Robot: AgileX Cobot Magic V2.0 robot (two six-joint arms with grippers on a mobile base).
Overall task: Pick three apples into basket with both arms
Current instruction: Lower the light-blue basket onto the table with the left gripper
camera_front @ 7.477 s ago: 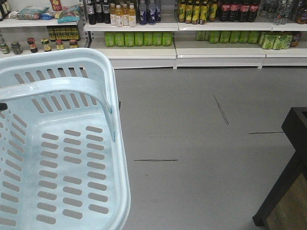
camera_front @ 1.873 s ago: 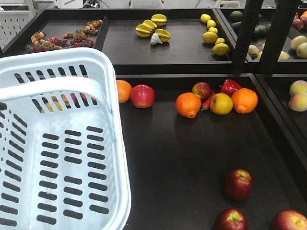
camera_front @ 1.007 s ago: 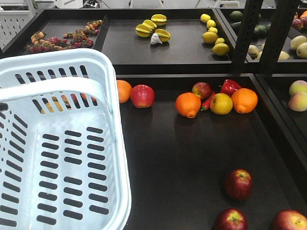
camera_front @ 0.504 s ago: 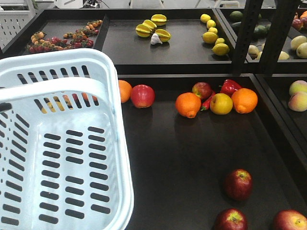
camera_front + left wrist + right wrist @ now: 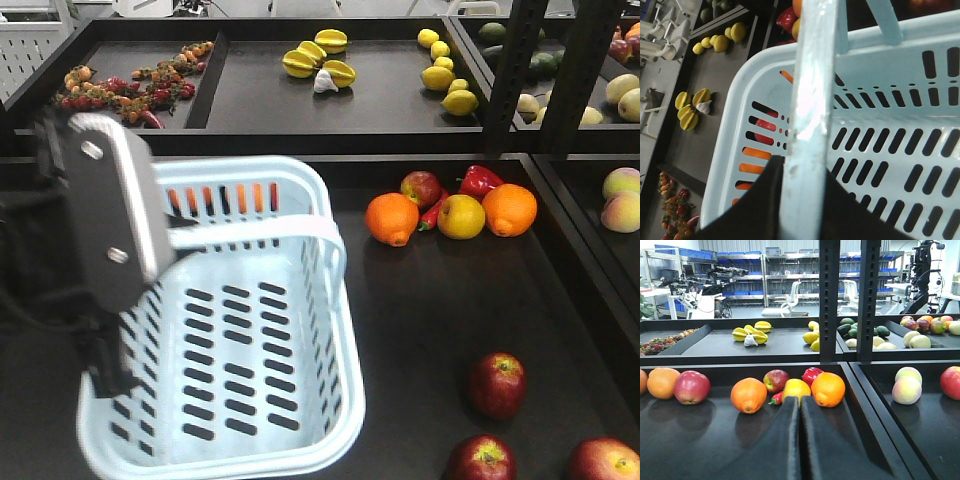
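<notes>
The pale blue basket (image 5: 349, 392) hangs over the left half of the black tray, empty. My left arm (image 5: 60, 260) looms blurred at the left edge of the front view. In the left wrist view my left gripper (image 5: 802, 182) is shut on the basket's swing handle (image 5: 812, 100). Three dark red apples (image 5: 497, 384) (image 5: 480, 461) (image 5: 604, 461) lie on the tray at the lower right, right of the basket. My right gripper (image 5: 800, 402) is shut and empty, low over the tray and pointing at the fruit row. The apples are outside its view.
Behind the apples lie two oranges (image 5: 392, 218) (image 5: 510, 209), a yellow apple (image 5: 461, 216), a small red apple (image 5: 421, 187) and a red pepper (image 5: 480, 181). A black upright post (image 5: 520, 75) stands at the back right. A raised divider (image 5: 585, 250) bounds the tray on the right.
The basket has swung right and forward over the tray, and my left arm has come into the front view. The orange and pink-red apple at the back left are now behind the basket.
</notes>
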